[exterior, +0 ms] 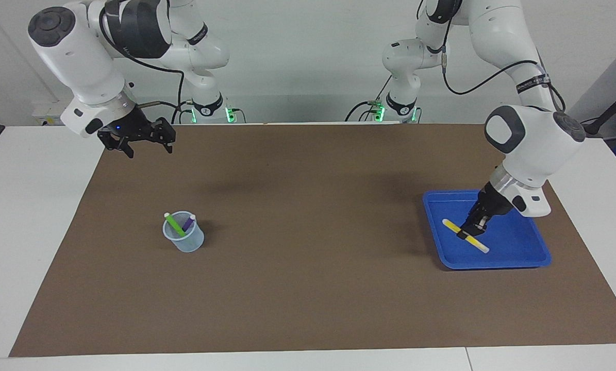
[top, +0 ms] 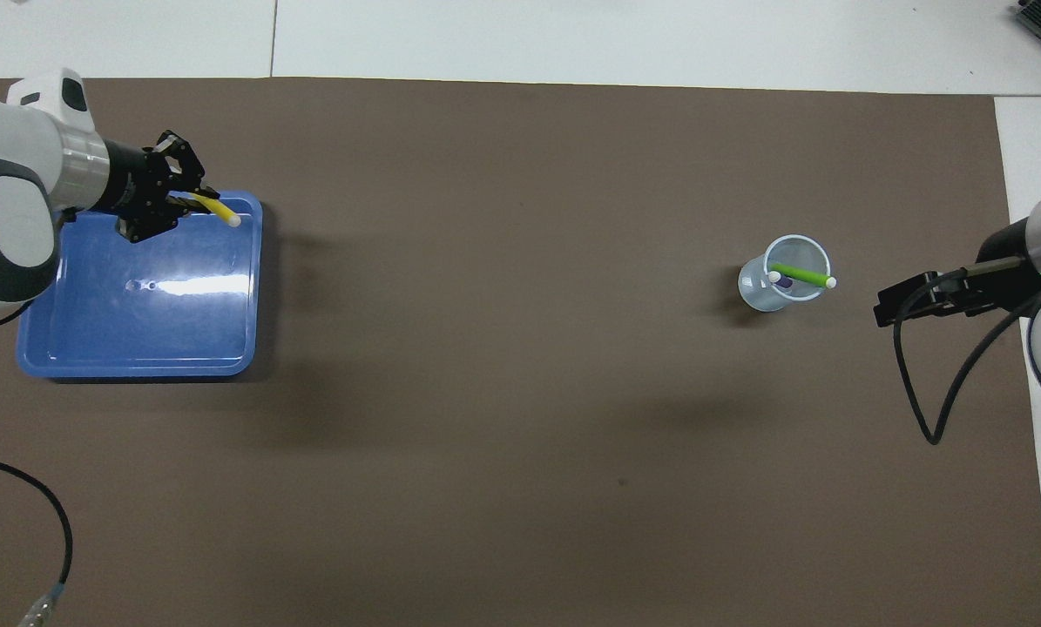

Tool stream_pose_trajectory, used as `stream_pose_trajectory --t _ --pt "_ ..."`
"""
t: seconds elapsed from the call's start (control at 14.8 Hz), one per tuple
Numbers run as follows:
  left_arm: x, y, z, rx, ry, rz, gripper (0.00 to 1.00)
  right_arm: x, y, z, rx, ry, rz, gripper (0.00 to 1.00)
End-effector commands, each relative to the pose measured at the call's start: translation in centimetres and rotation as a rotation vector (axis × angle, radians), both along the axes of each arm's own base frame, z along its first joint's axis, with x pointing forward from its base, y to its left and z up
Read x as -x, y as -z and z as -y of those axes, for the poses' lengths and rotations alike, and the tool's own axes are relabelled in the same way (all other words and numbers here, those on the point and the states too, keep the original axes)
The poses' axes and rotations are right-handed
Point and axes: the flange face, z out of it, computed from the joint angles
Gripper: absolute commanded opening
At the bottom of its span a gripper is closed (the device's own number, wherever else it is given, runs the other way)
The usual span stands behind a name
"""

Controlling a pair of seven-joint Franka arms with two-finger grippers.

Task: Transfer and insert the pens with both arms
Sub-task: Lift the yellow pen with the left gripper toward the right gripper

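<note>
- Presently, the yellow pen (exterior: 465,236) is clamped near its middle by the left end effector (exterior: 468,234), whose fingers are closed tight on it.
- It is held in the air over the blue tray (exterior: 537,254), slanted, with its pale cap end (exterior: 485,250) lower in the facing view and pointing away from the robots.
- Seen from overhead, the yellow pen (top: 215,209) sticks out from the left end effector (top: 179,202) toward the cup's side of the tray, yellow end (top: 235,221) outermost.
- The tray is set on the brown mat (exterior: 308,288) toward the left arm's end of the surface (exterior: 24,216).
- The right end effector (exterior: 144,139) is held wide open, with nothing between its fingers, high over the mat's edge at the right arm's end; that arm is waiting.
- A clear cup (exterior: 185,242) is stood on the mat toward the right arm's end, well apart from the tray.
- The green pen (exterior: 173,224) and the purple pen (exterior: 188,222) are leaned inside the cup, cap ends up and above the rim.
- From overhead, the green pen (top: 801,275) is laid across the cup's (top: 760,296) mouth, and only a little of the purple pen (top: 783,281) is seen beneath it.
</note>
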Motion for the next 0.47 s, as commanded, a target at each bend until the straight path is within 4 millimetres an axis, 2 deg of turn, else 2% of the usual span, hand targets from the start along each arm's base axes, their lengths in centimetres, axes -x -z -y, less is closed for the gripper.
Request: stream_pose_trajectory --t 0.0,0.4 --pt "1.9 -1.4 4.3 0.029 -0.125 -0.058 0.00 0.5 0.5 0.1 -0.056 -0.007 0.015 1.00" --pt "4.7 -2.7 16.0 0.093 -0.347 -0.124 0.00 0.8 0.8 -0.9 -0.096 -0.014 0.013 1.00"
